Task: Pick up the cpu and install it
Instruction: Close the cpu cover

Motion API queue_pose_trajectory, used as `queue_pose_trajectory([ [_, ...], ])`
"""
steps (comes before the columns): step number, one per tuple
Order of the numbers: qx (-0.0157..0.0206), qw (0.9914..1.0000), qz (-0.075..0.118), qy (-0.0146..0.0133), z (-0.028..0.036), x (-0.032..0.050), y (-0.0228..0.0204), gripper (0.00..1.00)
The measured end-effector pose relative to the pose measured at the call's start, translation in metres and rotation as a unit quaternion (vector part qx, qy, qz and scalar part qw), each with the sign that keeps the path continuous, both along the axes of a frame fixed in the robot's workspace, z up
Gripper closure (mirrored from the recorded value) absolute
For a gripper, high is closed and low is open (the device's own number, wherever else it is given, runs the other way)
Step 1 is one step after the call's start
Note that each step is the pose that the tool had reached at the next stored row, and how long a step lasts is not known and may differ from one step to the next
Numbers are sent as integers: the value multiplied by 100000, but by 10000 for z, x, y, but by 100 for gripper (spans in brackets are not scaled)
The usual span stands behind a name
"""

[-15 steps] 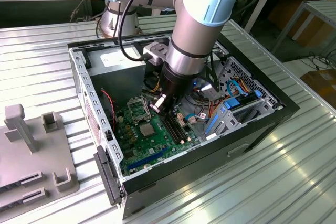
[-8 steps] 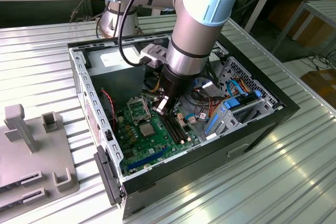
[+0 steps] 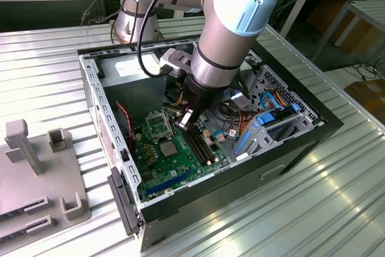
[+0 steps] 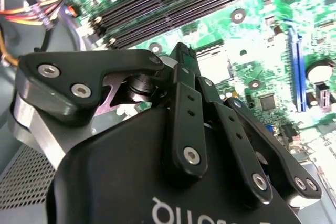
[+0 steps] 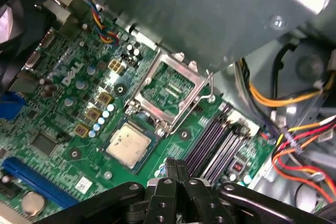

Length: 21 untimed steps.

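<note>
The cpu (image 3: pixel 168 147) (image 5: pixel 127 145), a small silver square with green edges, lies flat on the green motherboard (image 3: pixel 180 170) inside the open computer case. Just beyond it is the socket's hinged metal frame, swung up, and the cpu covers the socket's contact field. My gripper (image 3: pixel 184 121) (image 5: pixel 172 170) (image 4: pixel 181 56) hangs a little above the board, beside the socket and close to the black memory slots (image 3: pixel 201 142). Its fingers are pressed together with nothing between them, and the cpu sits a short way off from the fingertips.
A grey power-supply box (image 3: pixel 129 70) fills the case's back corner. Orange, red and blue cables (image 3: pixel 231 118) and a drive cage with blue clips (image 3: pixel 271 124) crowd the exterior view's right. A grey fixture (image 3: pixel 36 167) stands on the ribbed metal table (image 3: pixel 289 209) at the left.
</note>
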State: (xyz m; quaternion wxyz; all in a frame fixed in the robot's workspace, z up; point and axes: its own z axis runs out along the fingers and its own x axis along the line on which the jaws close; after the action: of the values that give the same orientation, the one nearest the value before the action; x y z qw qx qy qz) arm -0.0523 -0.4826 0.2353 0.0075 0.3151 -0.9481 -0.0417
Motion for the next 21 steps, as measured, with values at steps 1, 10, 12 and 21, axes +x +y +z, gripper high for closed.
queue_pose_trajectory([
  [1, 189, 99997, 624, -283, 0, 0, 0, 89],
  [10, 460, 99727, 6715, -3052, -3, 1, 0, 89],
  [12, 571, 99575, 8672, -3047, -6, 1, 0, 89],
  [21, 718, 99356, 10892, -3041, -13, 1, 1, 89],
])
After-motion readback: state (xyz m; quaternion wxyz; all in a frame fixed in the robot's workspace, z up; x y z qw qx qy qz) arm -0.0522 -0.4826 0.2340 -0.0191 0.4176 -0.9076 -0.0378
